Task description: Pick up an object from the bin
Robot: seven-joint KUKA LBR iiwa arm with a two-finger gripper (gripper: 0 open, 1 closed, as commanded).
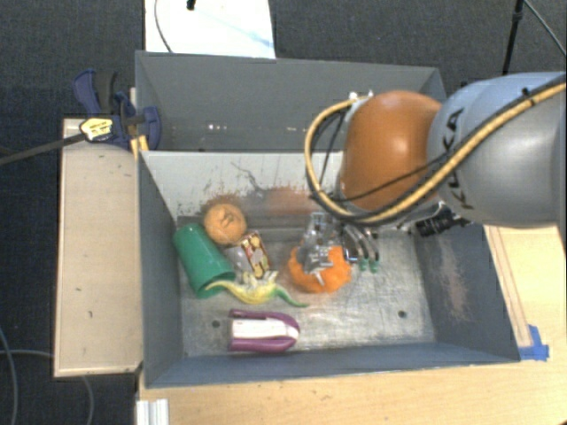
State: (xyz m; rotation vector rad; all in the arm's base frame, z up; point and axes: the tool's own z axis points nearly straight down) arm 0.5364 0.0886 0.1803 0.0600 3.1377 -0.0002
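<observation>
The arm's grey link [509, 158] and the rounded orange cover [390, 149] on its wrist sit highest, closest to the lens. They come in from the view's right, with black and yellow cables [312, 168] looped around the cover. Below the cover the gripper [319, 248] points down into the bin [292, 104], and its metal tip sits at the top of a round orange object [328, 275]. That object lies on the bin floor directly under the gripper, roughly mid-floor. The tip appears to touch it. Whether the gripper is spread, pressed together or pinching the orange object cannot be told from this angle.

Moving outward toward the view's left of the gripper, a limp yellow piece [254, 293] lies flat, its end reaching close to the orange object. Just beyond it a small patterned item [252, 253] stands beside the open end of a green cup [199, 257] lying on its side. A tan ball [224, 221] rests farther back from the gripper on that same side, touching or nearly touching the cup's upper end. Down-left of the gripper, toward the bin's near wall, a purple and white object [263, 330] lies on its own, apart from the others.
</observation>
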